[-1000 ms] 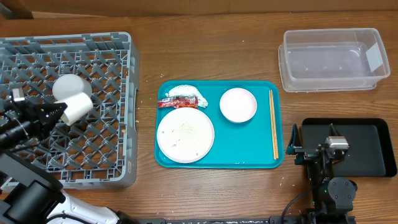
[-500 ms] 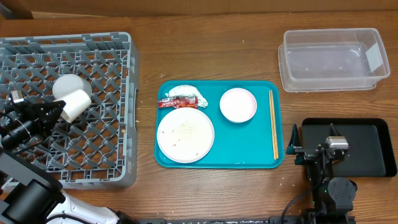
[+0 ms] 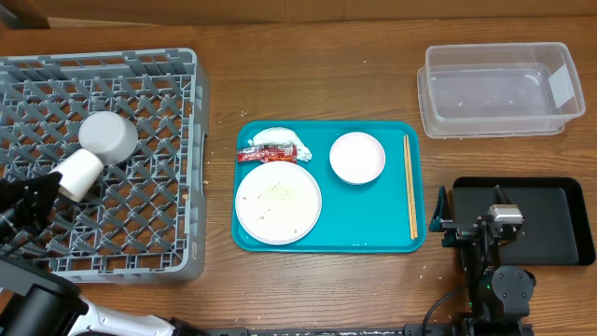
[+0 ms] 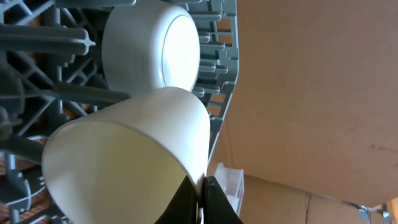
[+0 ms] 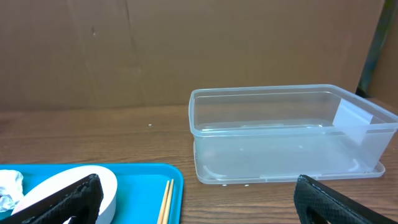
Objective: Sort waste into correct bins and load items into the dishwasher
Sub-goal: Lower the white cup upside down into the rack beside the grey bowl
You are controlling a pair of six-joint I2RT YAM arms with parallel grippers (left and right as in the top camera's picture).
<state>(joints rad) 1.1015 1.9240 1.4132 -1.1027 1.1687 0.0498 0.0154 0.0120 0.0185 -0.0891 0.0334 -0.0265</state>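
Robot lab: wooden table [image 3: 317,75], cardboard backdrop [image 5: 186,50]

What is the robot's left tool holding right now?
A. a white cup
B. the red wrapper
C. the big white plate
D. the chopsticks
A: the left tool is pinched shut on the rim of the white cup at the grey rack, while the chopsticks, red wrapper and plate lie on the teal tray.

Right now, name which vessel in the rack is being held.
The white cup, tipped sideways, its rim pinched by the left gripper; the white bowl beside it stands free of any gripper.
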